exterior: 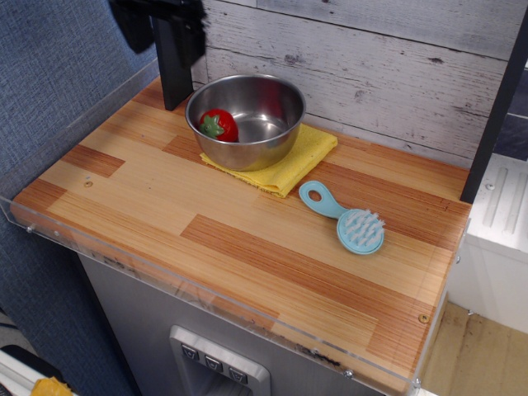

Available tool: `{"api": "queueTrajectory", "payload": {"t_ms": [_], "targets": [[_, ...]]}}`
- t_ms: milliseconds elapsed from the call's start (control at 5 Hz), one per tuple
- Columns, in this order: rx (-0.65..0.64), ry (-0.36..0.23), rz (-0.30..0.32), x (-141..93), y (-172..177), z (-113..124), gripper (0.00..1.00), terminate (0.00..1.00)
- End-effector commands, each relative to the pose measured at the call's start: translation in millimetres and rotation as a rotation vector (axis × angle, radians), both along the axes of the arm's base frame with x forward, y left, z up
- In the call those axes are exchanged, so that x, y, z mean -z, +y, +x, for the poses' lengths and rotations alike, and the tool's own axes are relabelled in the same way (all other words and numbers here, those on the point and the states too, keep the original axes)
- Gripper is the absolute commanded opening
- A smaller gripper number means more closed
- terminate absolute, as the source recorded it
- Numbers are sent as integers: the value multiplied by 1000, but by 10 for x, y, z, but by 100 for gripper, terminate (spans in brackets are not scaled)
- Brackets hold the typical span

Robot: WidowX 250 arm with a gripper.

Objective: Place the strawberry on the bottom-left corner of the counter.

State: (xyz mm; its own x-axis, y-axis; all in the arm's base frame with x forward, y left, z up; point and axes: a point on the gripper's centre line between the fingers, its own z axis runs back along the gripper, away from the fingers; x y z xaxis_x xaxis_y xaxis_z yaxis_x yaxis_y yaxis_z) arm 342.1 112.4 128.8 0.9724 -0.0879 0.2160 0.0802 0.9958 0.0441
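Observation:
The small red strawberry [220, 124] with a green cap lies inside the steel bowl [256, 153], against its left wall. The bowl stands on a yellow cloth [307, 157] at the back of the wooden striped counter [247, 239]. My gripper [158, 25] shows as a dark, blurred shape at the top left edge of the frame. It is above and left of the bowl and apart from it. Its jaws are too blurred to read. The counter's near-left corner [45, 198] is bare wood.
A light blue brush [351, 221] lies right of the cloth. A black upright post [173, 78] stands just left of the bowl, another at the right edge [493, 115]. A clear acrylic rim [165, 276] edges the counter's front and left. A whitewashed plank wall is behind.

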Motion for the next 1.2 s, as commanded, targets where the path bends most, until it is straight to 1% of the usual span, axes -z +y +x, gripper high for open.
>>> {"api": "queueTrajectory", "payload": {"t_ms": [0, 400, 800, 1000], "targets": [[17, -19, 10, 154, -165, 147, 100, 0], [23, -17, 17, 359, -289, 240, 100, 0], [18, -19, 26, 549, -298, 406, 100, 0], [15, -19, 24, 630, -272, 444, 100, 0]]}}
